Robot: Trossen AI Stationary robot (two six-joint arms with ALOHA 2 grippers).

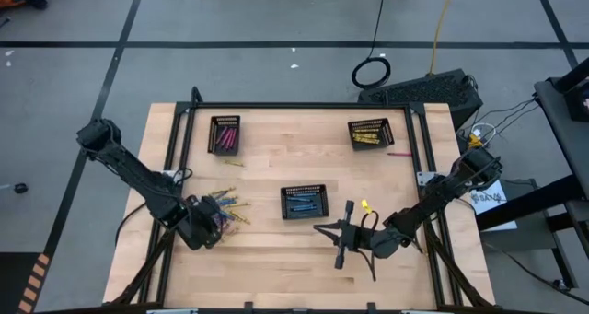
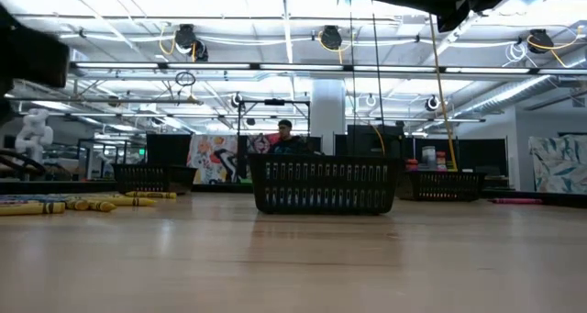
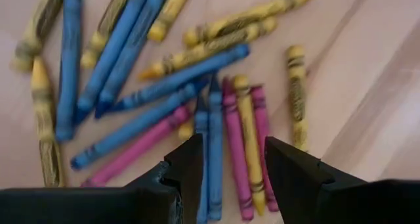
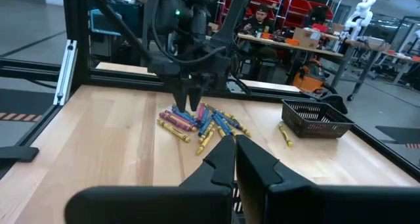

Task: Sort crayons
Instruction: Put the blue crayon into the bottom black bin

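Pale wood table (image 1: 276,259), black frame round it; grey floor with dark tape lines beyond; open workshop behind, ceiling strip lights, a person seated at a far bench (image 4: 261,17).

My left gripper (image 3: 226,159) hangs low over the crayons (image 1: 228,205), fingers (image 3: 190,165) apart, nothing between them; directly below me a blue, a pink and a yellow stick lie side by side, the rest of the pile fans out ahead, blue and yellow mostly, all flat on the wood.

My right gripper (image 1: 339,231) sits well off to the other side near the front edge, jaws together, holding nothing.

Three black mesh trays: centre tray (image 1: 303,202) between my two grippers, blue inside; far-left tray (image 1: 225,134) with pink; far-right tray (image 1: 369,133) with yellow; one loose pink stick (image 1: 398,154) beside that last tray; one loose yellow (image 1: 232,163) between the pile and the pink tray.

Nothing blocks the pile.
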